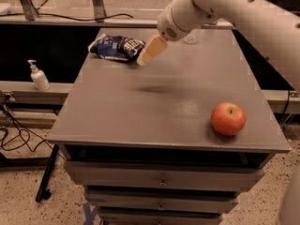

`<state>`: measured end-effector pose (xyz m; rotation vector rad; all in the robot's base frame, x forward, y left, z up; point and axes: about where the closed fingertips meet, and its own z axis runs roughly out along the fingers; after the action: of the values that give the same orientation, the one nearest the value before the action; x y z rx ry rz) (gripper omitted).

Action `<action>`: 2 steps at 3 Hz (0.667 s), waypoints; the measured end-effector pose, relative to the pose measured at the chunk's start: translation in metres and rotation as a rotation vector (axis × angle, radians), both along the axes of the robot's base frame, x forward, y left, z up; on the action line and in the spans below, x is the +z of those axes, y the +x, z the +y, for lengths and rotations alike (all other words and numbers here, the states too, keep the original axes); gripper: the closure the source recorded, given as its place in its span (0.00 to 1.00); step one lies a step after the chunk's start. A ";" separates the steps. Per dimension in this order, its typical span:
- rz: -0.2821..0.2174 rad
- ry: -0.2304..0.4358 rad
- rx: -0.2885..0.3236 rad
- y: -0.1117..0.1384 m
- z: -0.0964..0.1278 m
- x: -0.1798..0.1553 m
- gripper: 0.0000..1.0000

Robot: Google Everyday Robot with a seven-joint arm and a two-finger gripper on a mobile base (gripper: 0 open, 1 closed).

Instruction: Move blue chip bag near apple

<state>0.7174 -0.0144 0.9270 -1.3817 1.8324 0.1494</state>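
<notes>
dark blue foil, the blue chip bag (117,47) lies crumpled at the far left corner of the grey table (140,116), not yet lifted; my gripper (151,51) hangs just right of it, tan tip slanted down toward the bag's end, very near, touching or not i cannot tell; open or closed i cannot tell either; the apple (228,118) sits at the near right of the top, well apart from the bag; so by my reading none of the move is done: grasp, carry across, set down beside the apple all left; top is flat matte grey; drawers (161,179) underneath; white pump bottle (38,76) on a ledge to the left; black cables (14,135) on speckled floor
</notes>
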 end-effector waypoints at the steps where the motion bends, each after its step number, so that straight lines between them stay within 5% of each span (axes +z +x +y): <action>1: 0.021 0.056 0.033 0.041 0.033 -0.017 0.00; 2: 0.043 0.117 0.060 0.067 0.064 -0.029 0.00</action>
<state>0.7847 0.0496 0.8984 -1.3608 1.7890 0.3149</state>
